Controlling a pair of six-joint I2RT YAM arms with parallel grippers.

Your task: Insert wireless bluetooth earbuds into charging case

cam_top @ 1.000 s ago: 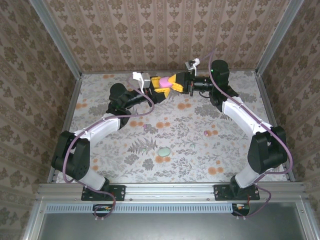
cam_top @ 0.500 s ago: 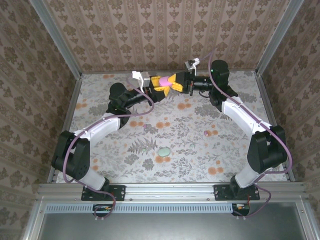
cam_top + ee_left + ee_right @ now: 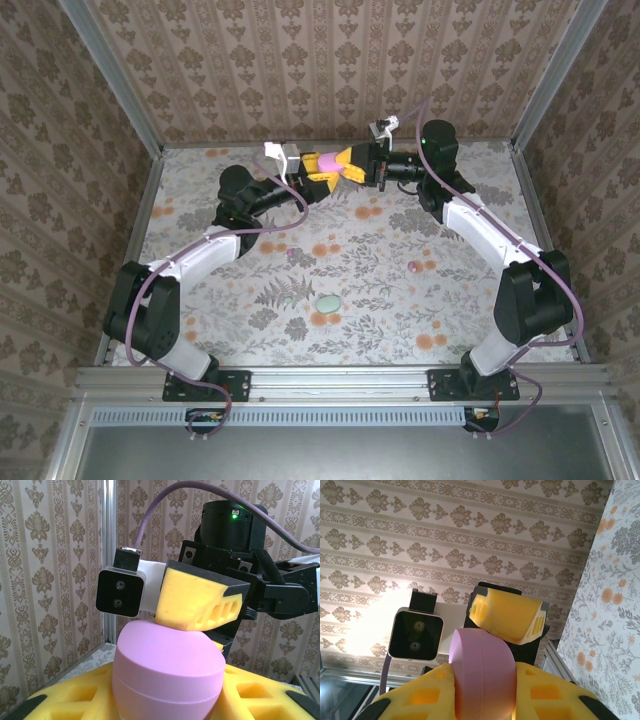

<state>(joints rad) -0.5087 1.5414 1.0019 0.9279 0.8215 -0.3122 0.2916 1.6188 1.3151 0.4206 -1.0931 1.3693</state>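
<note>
High over the back of the table, both arms meet at a pink oval charging case (image 3: 327, 162), lid closed. My right gripper (image 3: 345, 166) is shut on it; in the right wrist view the case (image 3: 482, 672) sits squeezed between that gripper's yellow fingers (image 3: 420, 700). My left gripper (image 3: 314, 178) is closing on the same case (image 3: 167, 665) from the other side, its fingers (image 3: 75, 695) around both flanks. A tiny pinkish earbud (image 3: 413, 266) lies on the table at the right. A paler earbud (image 3: 293, 255) lies left of centre.
A mint oval case (image 3: 328, 303) rests on the floral tabletop (image 3: 400, 320) near the middle front. Patterned walls and aluminium posts (image 3: 110, 80) close in the back and sides. The right arm's wrist camera (image 3: 120, 592) faces my left wrist at close range.
The left gripper's jaws have narrowed onto the pink case. Both arms and the case have hardly shifted.
</note>
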